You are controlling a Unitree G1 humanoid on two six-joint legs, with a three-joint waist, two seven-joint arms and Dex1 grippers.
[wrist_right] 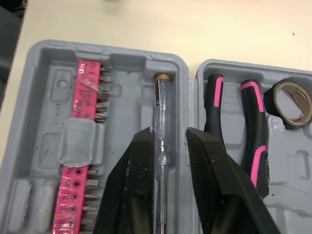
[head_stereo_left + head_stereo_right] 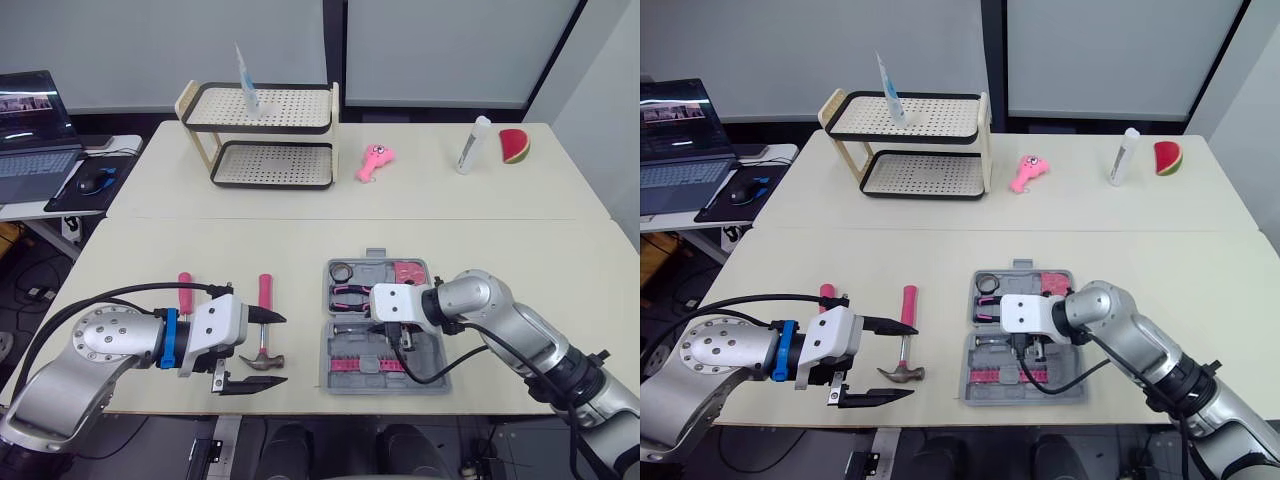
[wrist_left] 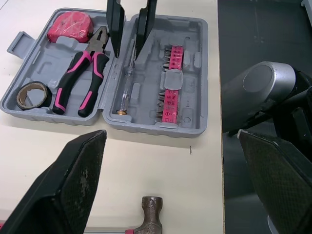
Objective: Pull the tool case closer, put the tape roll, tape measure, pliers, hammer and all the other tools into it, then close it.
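Cream worktop [image 2: 300, 240], tool case [image 3: 146, 127] open centre: narrowly parted right pincer [image 1: 168, 139] straddles the seated tester screwdriver [image 1: 161, 97] and should lift straight; wide left pincer [image 2: 280, 350] hovers by hammer [image 2: 265, 292] at case's nine o'clock.

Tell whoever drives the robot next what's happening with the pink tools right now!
Left gripper: open, hovering by the hammer on the table.
Right gripper: nearly shut over the tool case, a finger on either side of a clear screwdriver lying in it.
Done: tape roll, pliers and tape measure are in the open case.
To do: the hammer, the pink-handled tool beside it, then close the case.
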